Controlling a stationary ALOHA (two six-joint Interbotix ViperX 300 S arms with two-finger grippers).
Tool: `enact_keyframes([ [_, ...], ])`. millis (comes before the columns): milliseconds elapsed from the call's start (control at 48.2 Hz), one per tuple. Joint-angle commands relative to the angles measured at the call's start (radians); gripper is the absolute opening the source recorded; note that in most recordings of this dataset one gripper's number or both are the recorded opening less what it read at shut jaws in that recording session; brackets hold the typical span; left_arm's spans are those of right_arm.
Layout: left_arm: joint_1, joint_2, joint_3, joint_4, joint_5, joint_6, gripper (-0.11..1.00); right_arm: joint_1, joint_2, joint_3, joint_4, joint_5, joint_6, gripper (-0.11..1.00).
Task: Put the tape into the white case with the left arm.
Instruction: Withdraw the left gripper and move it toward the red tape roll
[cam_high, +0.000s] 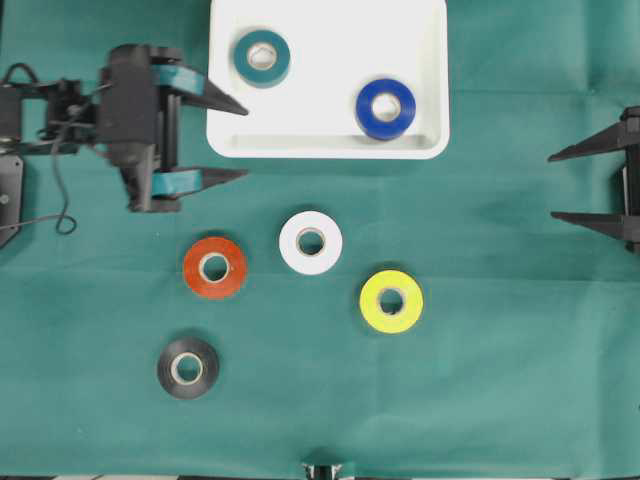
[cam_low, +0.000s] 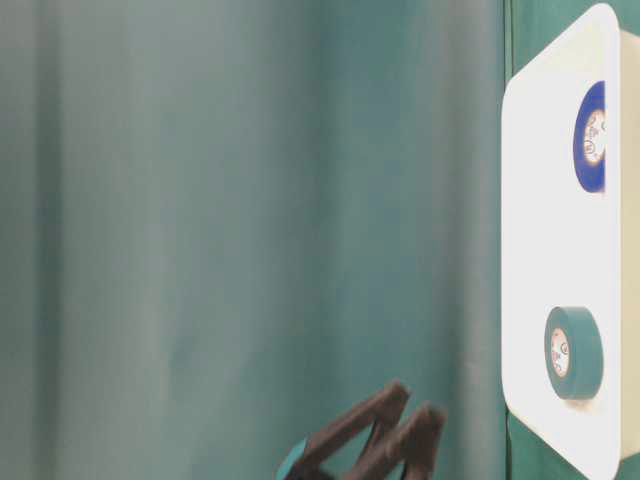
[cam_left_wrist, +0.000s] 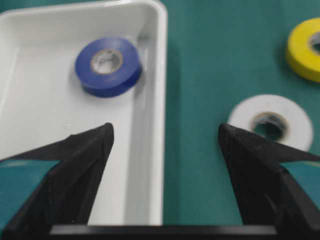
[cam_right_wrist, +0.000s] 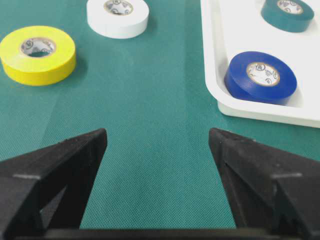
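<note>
The white case (cam_high: 320, 118) lies at the top centre and holds a teal tape (cam_high: 262, 57) and a blue tape (cam_high: 386, 108). On the green cloth below it lie a white tape (cam_high: 311, 242), an orange tape (cam_high: 214, 267), a yellow tape (cam_high: 391, 300) and a black tape (cam_high: 188, 367). My left gripper (cam_high: 245, 141) is open and empty. It straddles the case's near rim at the left corner, one finger over the case and one over the cloth. In the left wrist view the rim (cam_left_wrist: 155, 150) runs between the jaws of the left gripper (cam_left_wrist: 165, 131). My right gripper (cam_high: 551, 186) is open at the right edge.
The right wrist view shows bare cloth between the open jaws of the right gripper (cam_right_wrist: 157, 136), with the yellow tape (cam_right_wrist: 38, 54) and the white tape (cam_right_wrist: 117, 16) beyond them. In the table-level view the left fingers (cam_low: 380, 435) stand beside the case (cam_low: 540, 200).
</note>
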Motion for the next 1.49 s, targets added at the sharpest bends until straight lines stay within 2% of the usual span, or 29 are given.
enact_keyframes([
  [0, -0.031, -0.049, 0.017, 0.000, -0.025, 0.009, 0.86, 0.000, 0.006, -0.011, -0.002, -0.009, 0.002, 0.86],
  [166, -0.069, -0.077, 0.044, 0.000, -0.034, 0.028, 0.86, -0.002, 0.006, -0.011, -0.002, -0.011, 0.002, 0.86],
  [955, -0.072, -0.060, 0.044, -0.002, -0.034, 0.028, 0.86, 0.000, 0.006, -0.012, -0.002, -0.009, 0.002, 0.86],
  [1473, -0.204, -0.060, 0.095, -0.005, 0.100, 0.009, 0.85, 0.000, 0.006, -0.012, -0.002, -0.009, 0.002, 0.86],
])
